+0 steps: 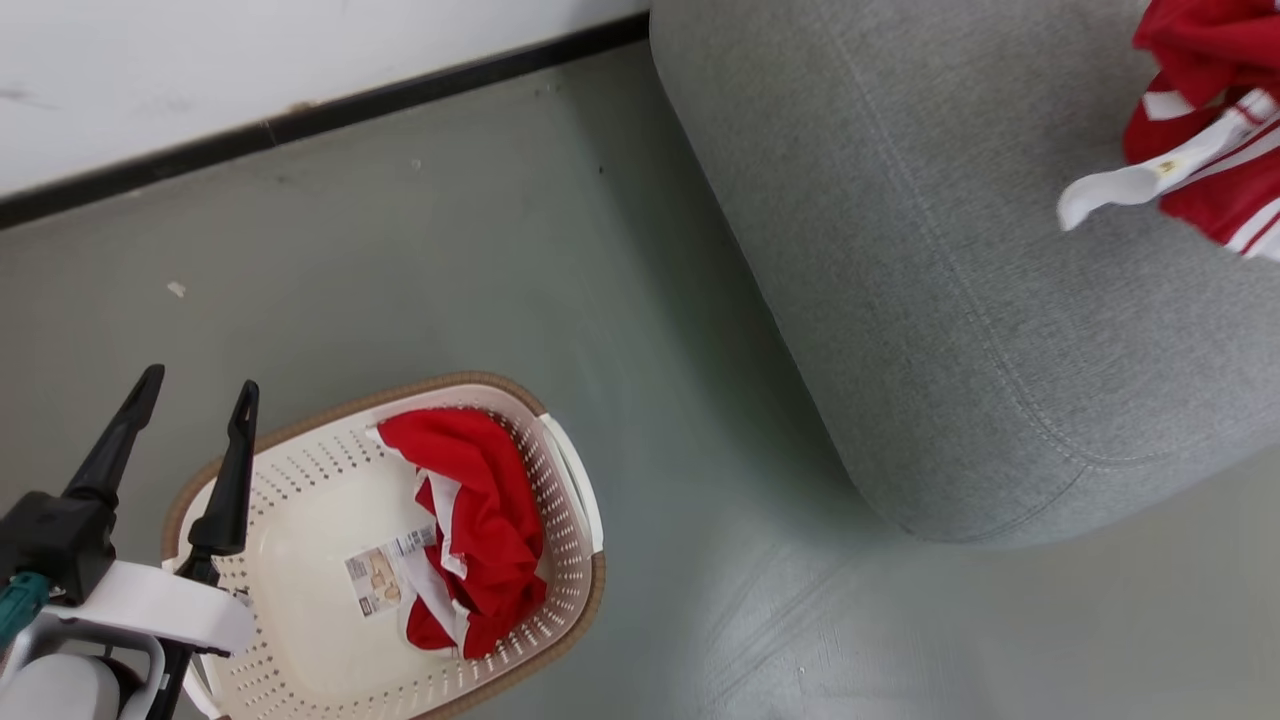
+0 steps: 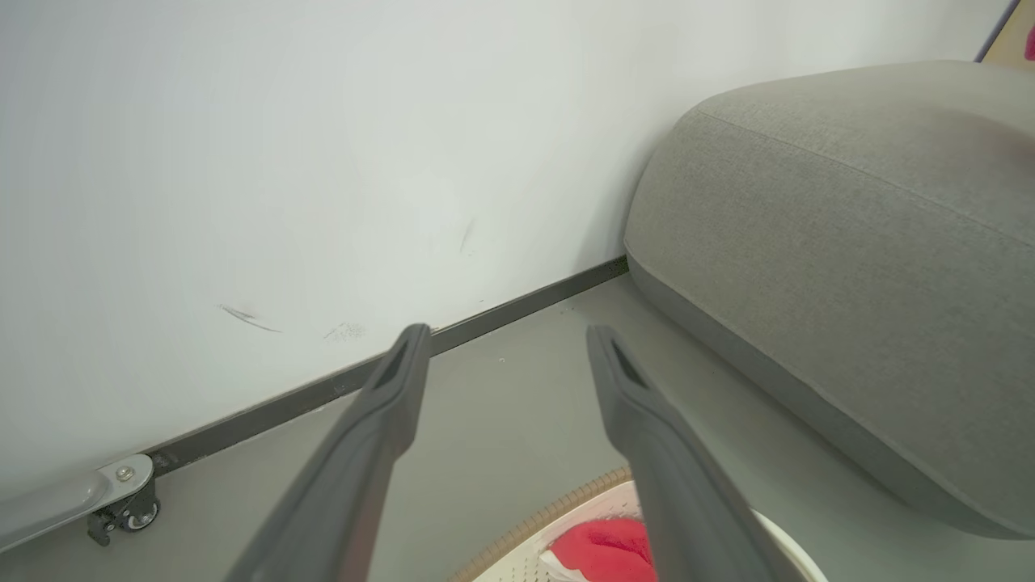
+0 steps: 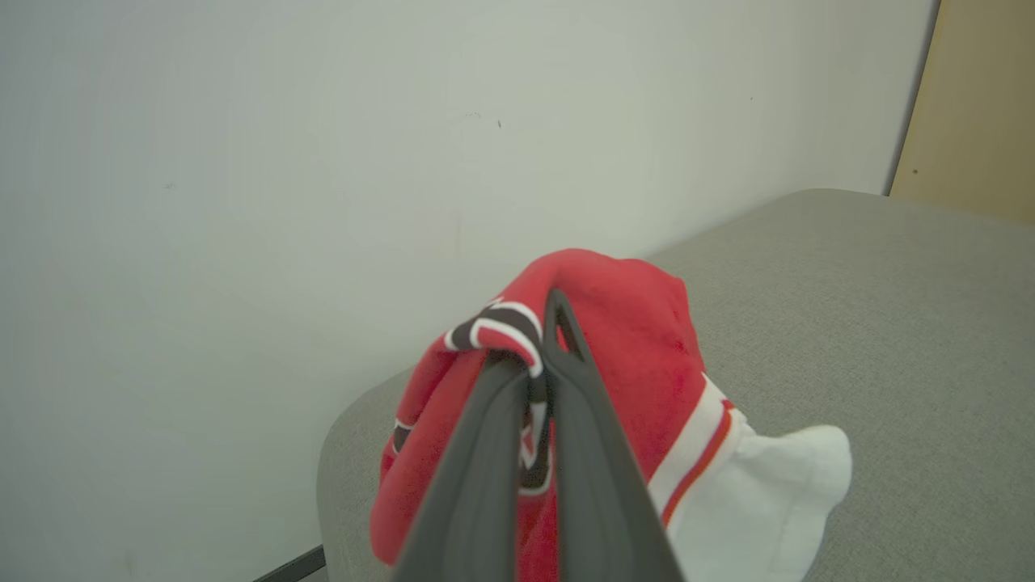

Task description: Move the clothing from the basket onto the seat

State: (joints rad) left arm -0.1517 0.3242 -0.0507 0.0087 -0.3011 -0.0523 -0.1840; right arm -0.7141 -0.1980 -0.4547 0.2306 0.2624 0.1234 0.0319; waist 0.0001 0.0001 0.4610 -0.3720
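A red garment with white trim (image 1: 475,520) lies crumpled against the right wall of the cream perforated basket (image 1: 300,480) on the floor at lower left. My left gripper (image 1: 198,390) hangs open and empty over the basket's left rim; in the left wrist view its fingers (image 2: 388,420) spread above the basket rim (image 2: 558,505) and a bit of red cloth (image 2: 606,550). My right gripper (image 3: 538,356) is shut on a red jersey (image 3: 639,339) with black-and-white marks, held above the grey seat (image 3: 889,323). That jersey (image 1: 1210,120) hangs over the seat (image 1: 950,250) at top right.
A white wall with a dark baseboard (image 1: 300,120) runs along the back. Grey floor (image 1: 600,300) lies between basket and seat. A small caster on a metal foot (image 2: 121,505) stands by the wall. A paper label (image 1: 385,575) lies on the basket's floor.
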